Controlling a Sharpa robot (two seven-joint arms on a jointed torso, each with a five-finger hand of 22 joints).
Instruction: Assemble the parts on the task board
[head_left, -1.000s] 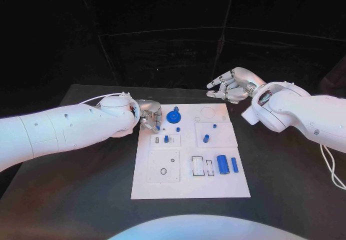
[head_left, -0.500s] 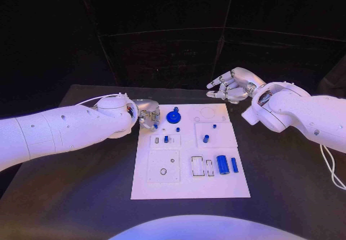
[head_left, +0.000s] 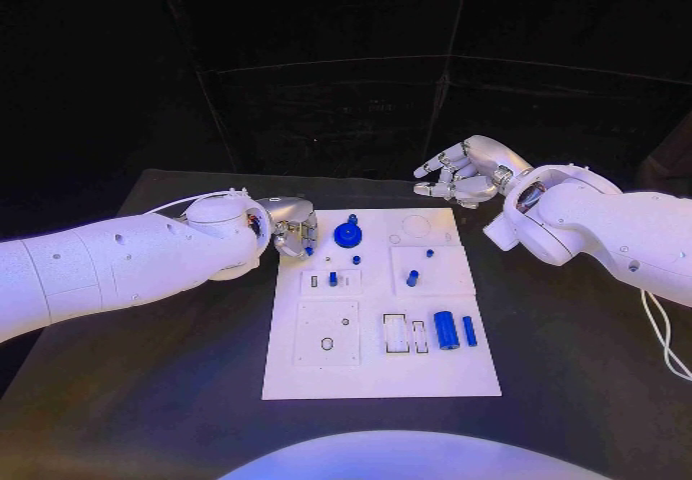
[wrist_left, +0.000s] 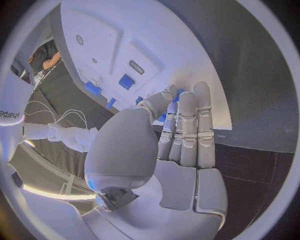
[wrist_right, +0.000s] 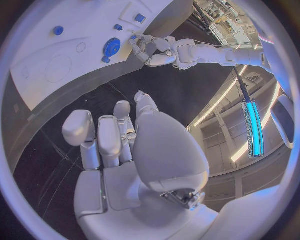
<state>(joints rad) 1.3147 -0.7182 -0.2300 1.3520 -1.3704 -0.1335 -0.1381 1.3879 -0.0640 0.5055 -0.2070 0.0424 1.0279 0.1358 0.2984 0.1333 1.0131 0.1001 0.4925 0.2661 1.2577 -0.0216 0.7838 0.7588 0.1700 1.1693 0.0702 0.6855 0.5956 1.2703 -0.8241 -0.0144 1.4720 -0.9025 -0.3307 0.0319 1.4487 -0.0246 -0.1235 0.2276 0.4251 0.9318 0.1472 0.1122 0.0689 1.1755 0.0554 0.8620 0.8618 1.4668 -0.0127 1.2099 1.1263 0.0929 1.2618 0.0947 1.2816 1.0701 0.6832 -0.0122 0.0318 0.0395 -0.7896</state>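
While the white task board (head_left: 378, 380) is lying flat in the middle of the black table (head_left: 173, 400), its near end is sitting bare and the parts are gathering further up. Toward the near right, two blue cylinders (head_left: 446, 329) are lying side by side, just beside a pair of rectangular slots (head_left: 394, 333). Further on, small blue pegs (head_left: 413, 277) are standing on the raised square plates across the board's middle. Beyond them, a blue gear (head_left: 346, 235) is sitting near the far left part of the board.

Just beside that gear, the left hand (head_left: 294, 228) is hovering at the board's left edge, fingers held straight and close together with the thumb bent across toward them; something small and blue is showing between the fingertips (wrist_left: 170, 111) in the left wrist view, but whether it is being pinched cannot be told.

Farthest off, the right hand (head_left: 464, 170) is hanging above the table past the board's far right corner, fingers loosely curled and apart, holding nothing.
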